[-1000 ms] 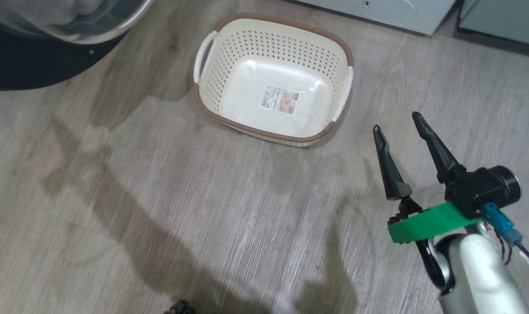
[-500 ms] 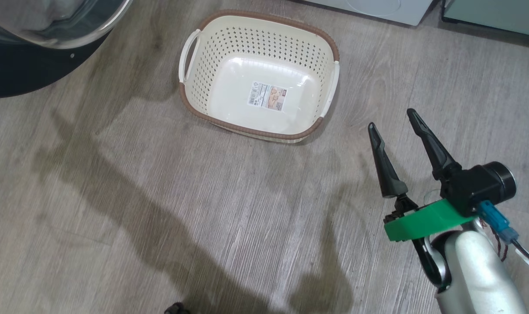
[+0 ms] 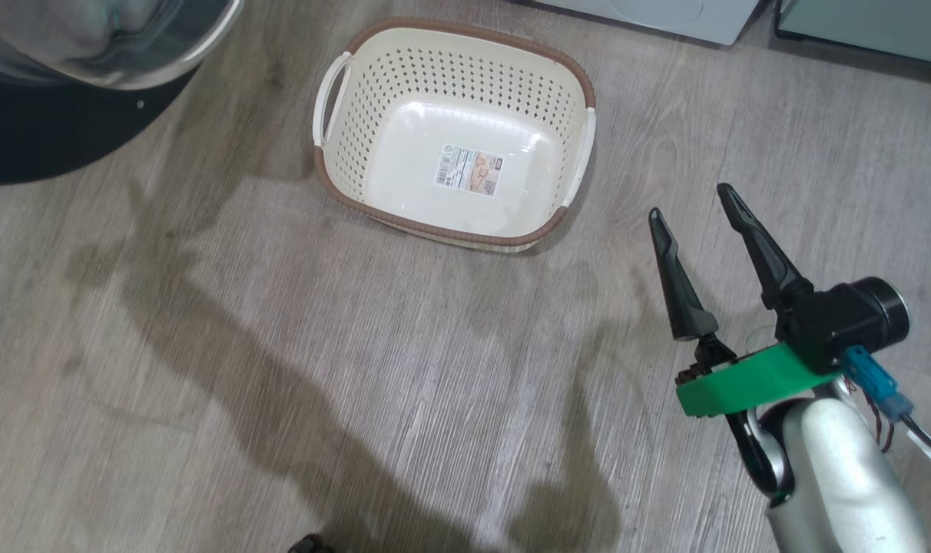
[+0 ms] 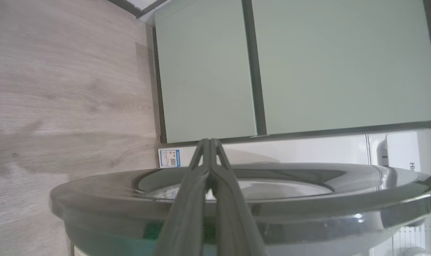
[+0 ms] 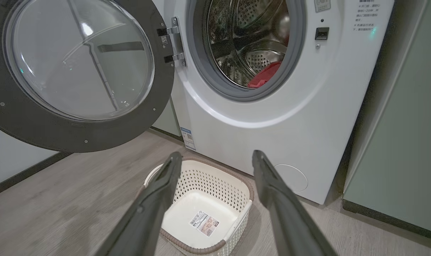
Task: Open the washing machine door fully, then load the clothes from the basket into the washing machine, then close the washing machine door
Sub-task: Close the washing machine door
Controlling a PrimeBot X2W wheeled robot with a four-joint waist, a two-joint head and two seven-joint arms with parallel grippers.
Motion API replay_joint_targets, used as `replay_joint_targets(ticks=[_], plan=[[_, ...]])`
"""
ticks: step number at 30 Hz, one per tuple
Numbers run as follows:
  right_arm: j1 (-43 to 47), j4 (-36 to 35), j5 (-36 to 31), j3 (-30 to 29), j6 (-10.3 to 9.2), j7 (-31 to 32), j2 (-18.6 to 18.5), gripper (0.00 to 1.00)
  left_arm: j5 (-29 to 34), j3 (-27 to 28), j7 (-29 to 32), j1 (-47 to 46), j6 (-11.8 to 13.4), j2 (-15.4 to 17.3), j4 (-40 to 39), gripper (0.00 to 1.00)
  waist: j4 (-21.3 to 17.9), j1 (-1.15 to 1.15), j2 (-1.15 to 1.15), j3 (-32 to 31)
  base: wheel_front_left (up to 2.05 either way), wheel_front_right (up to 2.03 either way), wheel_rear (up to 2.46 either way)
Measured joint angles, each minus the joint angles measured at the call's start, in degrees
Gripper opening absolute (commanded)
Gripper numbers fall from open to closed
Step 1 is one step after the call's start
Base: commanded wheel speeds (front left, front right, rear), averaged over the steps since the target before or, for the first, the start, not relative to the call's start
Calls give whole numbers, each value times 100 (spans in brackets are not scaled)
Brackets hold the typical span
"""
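The washing machine door stands swung open to the left of the washing machine. The red clothes lie inside the steel drum. On the floor in front sits the basket, holding nothing but its label; it also shows as the basket between my right fingers. My right gripper hangs open to the right of the basket, nothing in it. My left gripper is shut and empty, its fingers lying across the door's glossy rim. Whether they touch the rim I cannot tell.
Pale green cabinets flank the machine on its right and also appear as cabinets beyond the door. The door's black edge juts over the grey wood floor at the upper left. A round white flap sits low on the machine.
The head camera shifted, so the whole picture slid left. Since then the door's edge at the upper left has crept slightly toward the basket. My right gripper stays open and almost still.
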Motion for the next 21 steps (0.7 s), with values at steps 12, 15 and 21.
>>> replay_joint_targets(ticks=[12, 15, 21], plan=[[-26, 226, 14, -14, 0, -57, 67, 100, -263, -33, 1370, 159, -416, -377, 179, 0, -34, 0, 0, -317, 0, 0, 0], [-24, 281, 27, -13, 0, -75, 98, 100, -265, -121, 1660, 244, -531, -468, 164, 0, -46, 0, 0, -423, 0, 0, 0], [-1, 355, 59, -16, 0, -108, 114, 100, -403, -270, 2328, 443, -606, -748, -48, 0, -70, 0, 0, -619, 0, 0, 0]])
